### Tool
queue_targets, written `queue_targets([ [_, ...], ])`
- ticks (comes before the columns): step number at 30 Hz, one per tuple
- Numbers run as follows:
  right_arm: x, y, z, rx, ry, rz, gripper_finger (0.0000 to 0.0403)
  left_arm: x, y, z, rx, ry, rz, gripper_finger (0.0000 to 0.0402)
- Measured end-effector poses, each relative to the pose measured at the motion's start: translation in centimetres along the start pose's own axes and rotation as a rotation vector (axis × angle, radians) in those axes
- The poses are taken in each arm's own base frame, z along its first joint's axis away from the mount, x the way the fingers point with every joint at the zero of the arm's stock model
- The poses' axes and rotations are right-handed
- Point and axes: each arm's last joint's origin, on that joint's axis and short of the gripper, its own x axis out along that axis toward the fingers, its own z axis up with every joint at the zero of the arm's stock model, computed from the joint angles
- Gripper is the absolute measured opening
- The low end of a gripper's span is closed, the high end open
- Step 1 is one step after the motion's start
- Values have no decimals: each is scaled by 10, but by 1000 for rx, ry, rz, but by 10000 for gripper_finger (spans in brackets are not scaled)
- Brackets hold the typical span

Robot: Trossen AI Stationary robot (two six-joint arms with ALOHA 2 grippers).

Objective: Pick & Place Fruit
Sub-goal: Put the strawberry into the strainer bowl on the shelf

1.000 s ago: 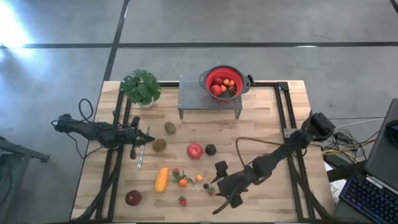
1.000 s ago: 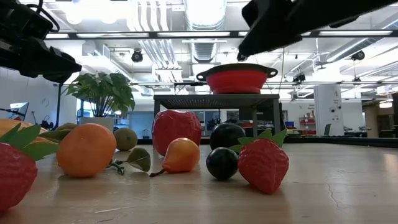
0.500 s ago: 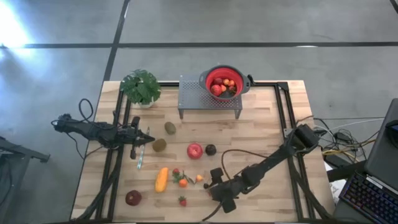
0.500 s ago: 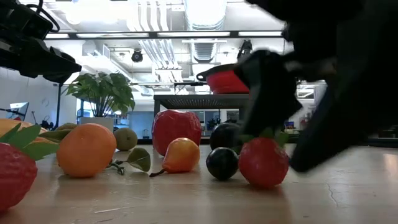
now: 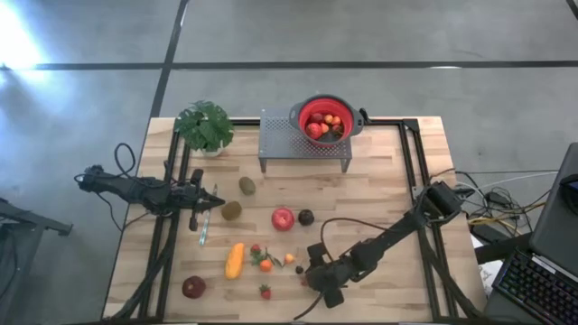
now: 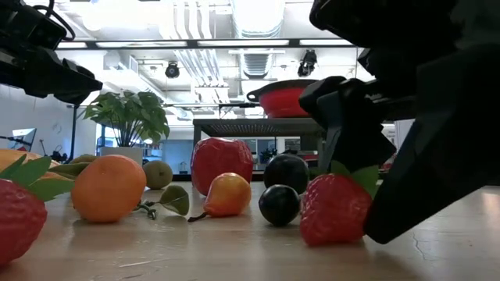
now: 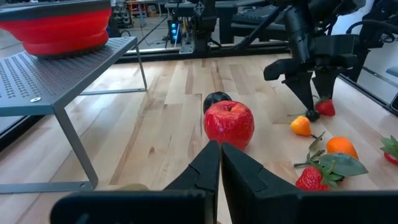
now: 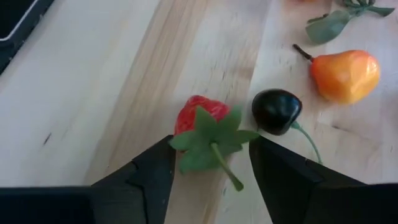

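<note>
On table: two kiwis [image 5: 247, 185], one apple [image 5: 283, 218].

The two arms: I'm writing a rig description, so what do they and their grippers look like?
Both arms are dark, slender and jointed, each trailing a looping black cable. The left gripper ends in two flat, tapering black fingers. The right gripper has two broad, wedge-shaped black fingers. No markings are visible.
</note>
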Motion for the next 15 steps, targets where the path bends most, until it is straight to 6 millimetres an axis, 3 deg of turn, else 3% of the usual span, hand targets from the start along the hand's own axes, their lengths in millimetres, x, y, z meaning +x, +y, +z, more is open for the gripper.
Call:
queue_targets([
  [15,-2,-1,-3,-12,33,2,136,0,0,0,0,0,0,21],
])
